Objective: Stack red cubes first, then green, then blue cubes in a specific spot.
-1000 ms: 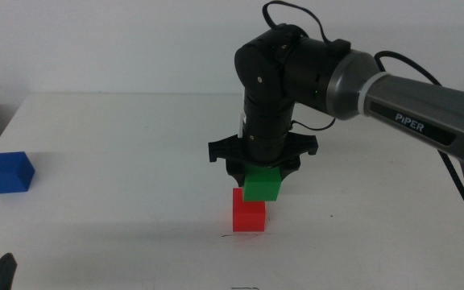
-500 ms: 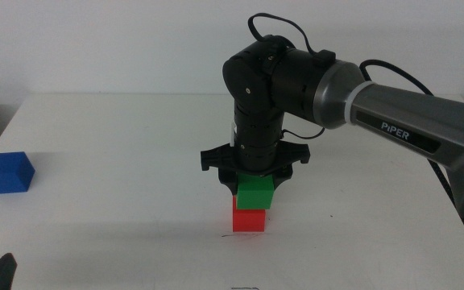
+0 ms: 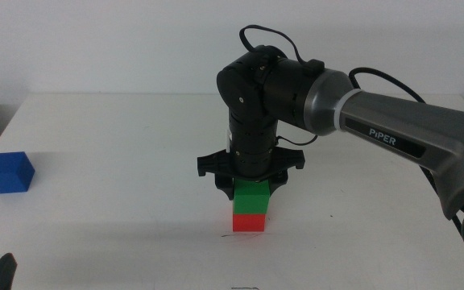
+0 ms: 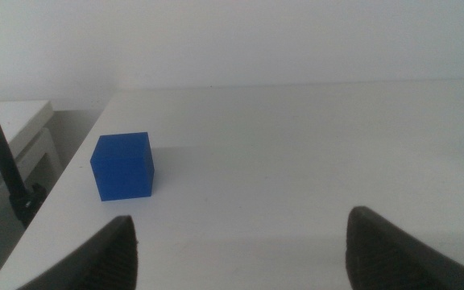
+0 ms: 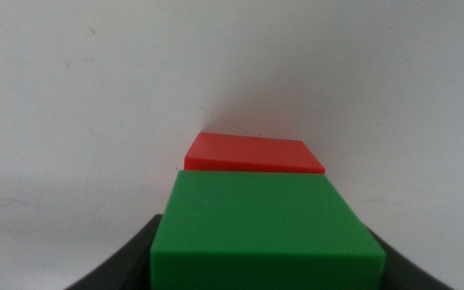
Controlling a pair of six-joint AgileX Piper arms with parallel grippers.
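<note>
The red cube (image 3: pixel 249 223) stands on the white table at the thin dark line of the specific spot (image 3: pixel 226 235). Directly over it is the green cube (image 3: pixel 254 201), gripped by my right gripper (image 3: pixel 251 188), which points straight down. I cannot tell whether green touches red. In the right wrist view the green cube (image 5: pixel 264 229) fills the space between the jaws, with the red cube (image 5: pixel 253 154) showing just beyond it. The blue cube (image 3: pixel 10 172) sits alone at the far left. My left gripper (image 4: pixel 240 258) waits open at the front left, facing the blue cube (image 4: pixel 122 165).
The table's left edge (image 4: pixel 71 165) runs close beside the blue cube, with a dark cable (image 4: pixel 2 157) and a lower white surface past it. The right arm's grey link (image 3: pixel 409 133) spans the right half of the table. A small dark mark (image 3: pixel 244 287) lies at the front edge.
The right gripper has carried the green cube left and down, from above and slightly right of the red cube to directly over it. The blue cube and left gripper have stayed put.
</note>
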